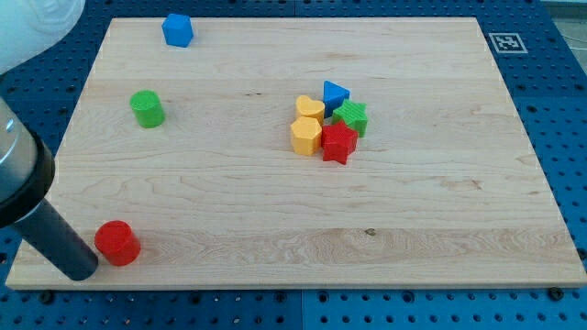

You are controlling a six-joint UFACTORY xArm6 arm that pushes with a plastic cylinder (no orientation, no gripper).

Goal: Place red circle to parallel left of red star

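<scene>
Nearest the view's bottom, the dark rod is seen at the lower left corner of the pale wooden board (pixel 275 229), and my tip (pixel 84 271) is planted just left of the red circular cylinder block (pixel 117 243), touching it or very nearly so. No gripper is carried here, so nothing is opened, closed or held; only a push can be given.

The red circle is found close to the board's bottom-left corner, well apart from everything else. The step in hand is judged to be the very start of the push: contact is being set up on the circle's left side, and the long trip has yet to be made.

Further up, the green cylinder block (pixel 147 108) is passed on the left. At the middle right the cluster is reached: the red star-shaped block (pixel 337 143) touched by the yellow hexagonal block (pixel 305 135), with a second yellow block (pixel 309 108), the green star-shaped block (pixel 351 116) and the blue triangular block (pixel 335 93) packed behind. Farthest off, near the top left, sits the blue block (pixel 177 29).

A rightward and upward shove is called for next, with the circle brought level with the red star on its left. The yellow hexagon already occupies that spot, so crowding is the risk to be watched.
</scene>
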